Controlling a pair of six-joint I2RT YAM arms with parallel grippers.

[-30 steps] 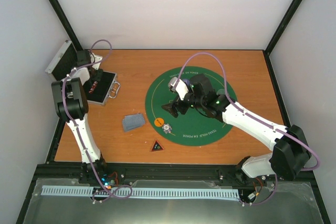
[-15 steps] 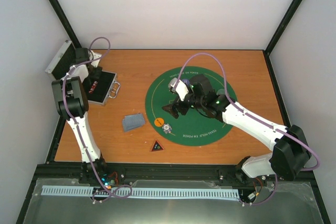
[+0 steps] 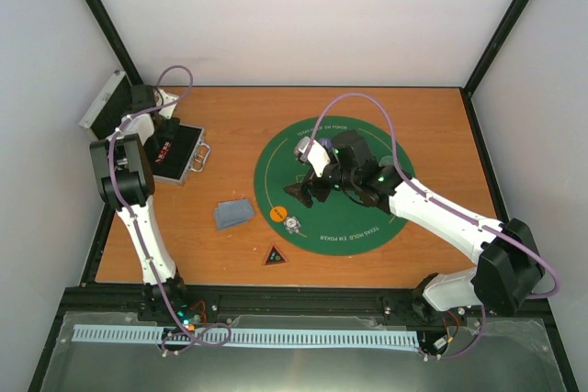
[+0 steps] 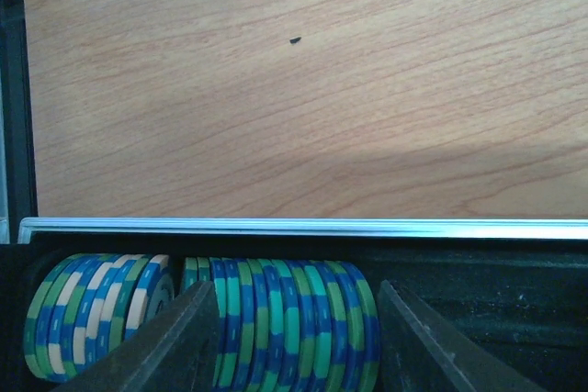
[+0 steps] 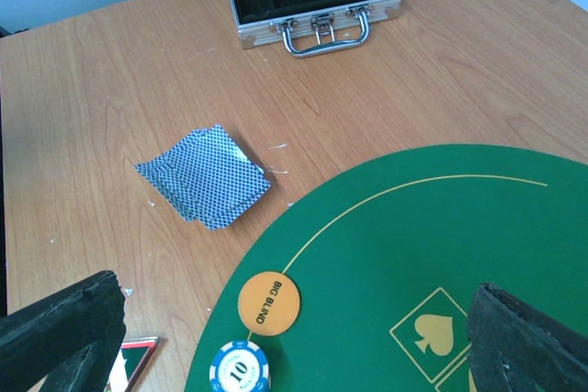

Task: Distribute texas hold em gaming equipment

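My left gripper (image 4: 299,319) reaches down into the silver case (image 3: 179,153), open. Its fingers stand on either side of a row of green-and-blue chips (image 4: 285,328), with a thin gap on the right side. A second row of blue, cream and green chips (image 4: 92,319) lies to the left. My right gripper (image 5: 299,328) hovers wide open and empty over the green mat (image 3: 367,218). Below it lie an orange BIG BLIND chip (image 5: 269,301) and a blue-white 10 chip (image 5: 239,369). The blue-backed cards (image 5: 204,174) lie fanned on the wood, and the red-edged triangle (image 3: 274,255) sits nearer the front.
The case's lid stands up at the table's far left corner. Its metal rim (image 4: 303,225) runs just behind the chip rows. Black frame posts and white walls enclose the table.
The left wrist has shifted slightly over the case. The right arm has barely moved above the mat.
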